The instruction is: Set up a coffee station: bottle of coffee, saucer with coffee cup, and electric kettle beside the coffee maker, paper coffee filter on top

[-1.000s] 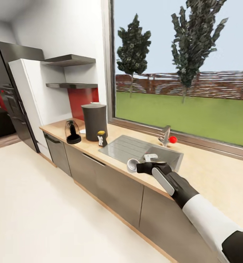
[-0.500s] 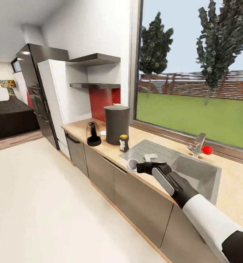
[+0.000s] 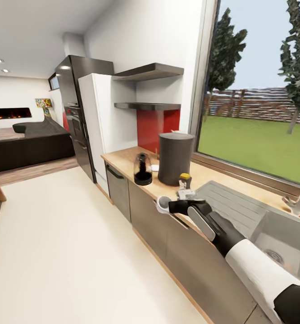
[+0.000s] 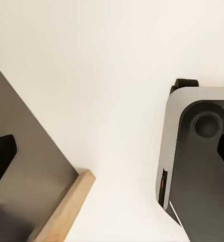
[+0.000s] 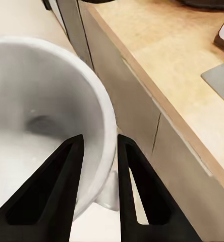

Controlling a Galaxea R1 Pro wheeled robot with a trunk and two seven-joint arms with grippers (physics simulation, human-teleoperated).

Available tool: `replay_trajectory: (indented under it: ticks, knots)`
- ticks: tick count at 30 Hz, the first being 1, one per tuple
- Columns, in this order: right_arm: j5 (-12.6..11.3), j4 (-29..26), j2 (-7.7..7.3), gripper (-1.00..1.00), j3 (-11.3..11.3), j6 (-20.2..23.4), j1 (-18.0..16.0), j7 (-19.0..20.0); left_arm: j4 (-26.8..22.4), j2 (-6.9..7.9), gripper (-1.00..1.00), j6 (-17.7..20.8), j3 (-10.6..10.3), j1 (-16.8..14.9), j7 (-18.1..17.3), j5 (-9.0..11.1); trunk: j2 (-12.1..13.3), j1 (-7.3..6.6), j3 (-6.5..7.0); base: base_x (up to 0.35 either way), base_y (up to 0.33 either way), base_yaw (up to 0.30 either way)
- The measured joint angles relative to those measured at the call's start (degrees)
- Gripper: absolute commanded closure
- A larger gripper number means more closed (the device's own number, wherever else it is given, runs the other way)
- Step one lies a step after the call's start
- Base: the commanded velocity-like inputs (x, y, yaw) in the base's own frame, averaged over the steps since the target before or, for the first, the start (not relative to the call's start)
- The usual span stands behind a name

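Pale cream flooring is seen running beside a long countertop of tan wood over dark grey cabinets, under a wide window with lawn and trees behind it. Two dark wall shelves are mounted above the far end of the worktop, next to a white tall unit and a steel fridge. One steel sink is set into the worktop.

One coffee maker is stood upright on the countertop, its long axis vertical. One electric kettle is placed just beside it on the fridge side, also upright. One bottle of coffee, with a yellow cap and a white label whose writing cannot be read, is stood upright just beside the coffee maker on the sink side. A small white shape is partly hidden behind the coffee maker and kettle; what it is cannot be told.

One coffee cup is held by the right gripper in front of the countertop edge, tilted so that its mouth is turned toward the wrist camera. In the right wrist view the two black fingers are clamped across the cup's rim, one inside the bowl and one outside.

In the left wrist view, floor, a grey panel with a wood edge and part of the robot's grey base are seen; whether the left gripper is apart or together cannot be told.
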Motion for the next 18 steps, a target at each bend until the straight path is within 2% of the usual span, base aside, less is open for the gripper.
replay_trajectory:
  ticks: [18]
  knots:
    - [0.01,0.00,0.00,1.00,0.00,0.00,0.02,0.00,0.00,0.00,-1.00,0.00,0.00,0.02,0.00,0.00,0.00,0.00,0.00,0.297,0.214,0.277]
